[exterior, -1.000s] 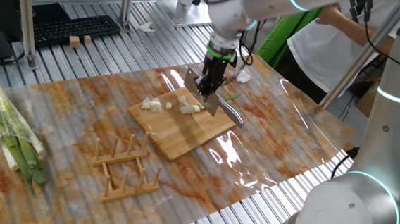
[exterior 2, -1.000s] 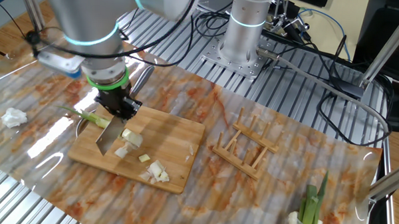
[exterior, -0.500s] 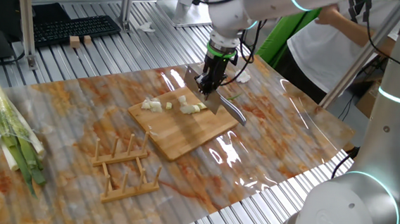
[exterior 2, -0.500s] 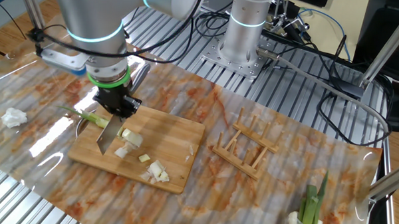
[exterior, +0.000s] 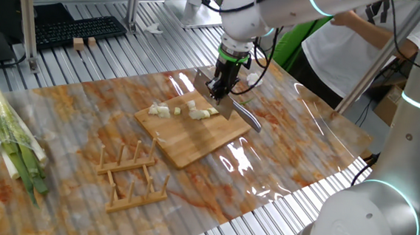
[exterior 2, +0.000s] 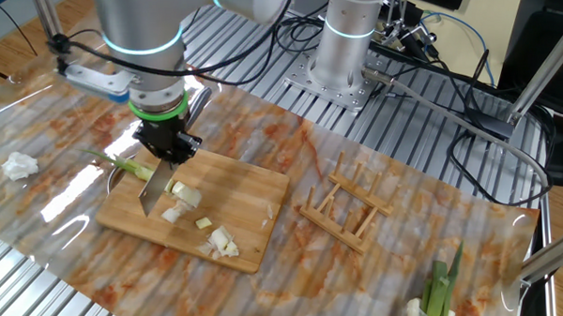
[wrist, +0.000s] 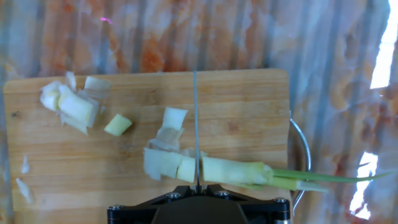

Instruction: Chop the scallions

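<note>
My gripper (wrist: 198, 188) is shut on a knife (wrist: 196, 124), whose blade shows edge-on as a thin line across the wooden board (wrist: 249, 112). The blade is over the scallion stalk (wrist: 236, 171), and the stalk's green tips (wrist: 336, 179) hang over the board's right edge. Left of the blade lie cut pale chunks (wrist: 165, 163), with more chunks (wrist: 68, 106) in the far left corner. In the fixed views the gripper (exterior: 221, 89) (exterior 2: 168, 148) holds the blade (exterior 2: 154, 192) above the board (exterior: 194, 138) (exterior 2: 250, 192).
A wooden rack (exterior: 128, 171) (exterior 2: 344, 207) stands beside the board. A plastic-wrapped bundle of green stalks (exterior: 12, 144) (exterior 2: 437, 298) lies at one end of the table. Crumpled white tissue (exterior 2: 19, 165) sits near the board. A person (exterior: 348, 46) stands behind the table.
The arm above the gripper has shifted slightly sideways. The knife stays at about the same spot over the scallion.
</note>
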Available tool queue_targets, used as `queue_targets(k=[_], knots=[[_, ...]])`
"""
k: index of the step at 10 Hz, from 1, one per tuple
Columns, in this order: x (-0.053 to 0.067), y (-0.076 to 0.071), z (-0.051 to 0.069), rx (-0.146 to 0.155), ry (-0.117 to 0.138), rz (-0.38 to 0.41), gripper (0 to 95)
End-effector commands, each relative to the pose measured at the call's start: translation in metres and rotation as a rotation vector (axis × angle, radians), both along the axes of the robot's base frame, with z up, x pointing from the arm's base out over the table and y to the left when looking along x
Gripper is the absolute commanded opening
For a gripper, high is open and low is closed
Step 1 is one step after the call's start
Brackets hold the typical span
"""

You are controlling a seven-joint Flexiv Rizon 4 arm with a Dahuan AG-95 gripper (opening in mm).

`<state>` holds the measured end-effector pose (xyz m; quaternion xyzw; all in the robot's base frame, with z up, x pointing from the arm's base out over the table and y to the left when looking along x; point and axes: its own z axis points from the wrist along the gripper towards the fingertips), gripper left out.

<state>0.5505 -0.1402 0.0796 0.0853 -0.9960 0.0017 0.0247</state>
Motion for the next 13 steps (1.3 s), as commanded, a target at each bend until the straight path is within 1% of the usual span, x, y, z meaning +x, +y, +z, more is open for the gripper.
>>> queue_targets(k=[1, 2, 3, 4, 5, 6, 8, 11, 12, 13], knots=[[-0.001, 0.004, 0.000, -0.011, 0.001, -0.007, 0.0], [0.002, 0.014, -0.001, -0.017, 0.006, -0.020, 0.0], [0.002, 0.014, -0.001, -0.019, 0.016, -0.056, 0.0], [0.002, 0.014, -0.001, -0.030, 0.014, -0.085, 0.0], [0.002, 0.014, -0.001, -0.036, 0.014, -0.132, 0.0], [0.002, 0.014, -0.001, -0.033, 0.018, -0.172, 0.0], [0.002, 0.014, -0.001, -0.040, 0.026, -0.217, 0.0], [0.002, 0.014, -0.001, -0.042, 0.027, -0.221, 0.0], [0.002, 0.013, -0.001, -0.052, 0.024, -0.202, 0.0], [0.001, 0.007, -0.001, -0.053, 0.021, -0.188, 0.0]])
